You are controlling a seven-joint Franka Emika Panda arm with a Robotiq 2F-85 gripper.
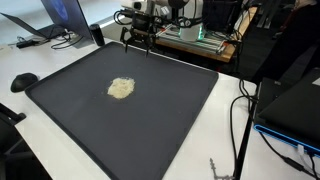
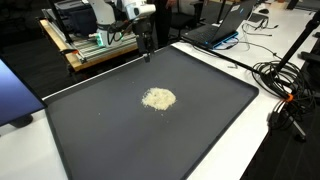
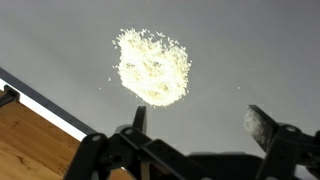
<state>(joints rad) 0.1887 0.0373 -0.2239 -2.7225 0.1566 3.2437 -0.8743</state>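
In the wrist view the heap of pale grains point(image 3: 153, 66) lies at about 11 o'clock from the pincer point(image 3: 200, 120), well apart from it, with bare dark mat point(image 3: 255, 50) between the two. In an exterior view the heap point(image 1: 121, 89) sits near the middle of the mat at about 7 o'clock from the pincer point(image 1: 138, 45), which hangs over the mat's far edge. In an exterior view from another place the heap point(image 2: 158, 98) is at roughly 5 o'clock below the pincer point(image 2: 147, 52). A few loose grains are scattered just beside the heap. The pincer's fingers point(image 3: 140, 118) are spread wide. They hold nothing and touch nothing that can be seen, and only bare mat shows between them. The tips float well above the mat. Going from left to right in an exterior view, a small black object point(image 1: 22, 82) lies on the white surface point(image 1: 35, 62) just beside the mat's left corner, at 9 o'clock from the heap. A laptop point(image 1: 50, 20) stands further back, at about 10 o'clock. A wooden platform point(image 1: 200, 45) with equipment on it stands behind the pincer, at 1 o'clock. A bundle of cables point(image 1: 243, 120) runs down the right side of the mat, at 3 o'clock. Nothing lies on the mat between the pincer and the heap.
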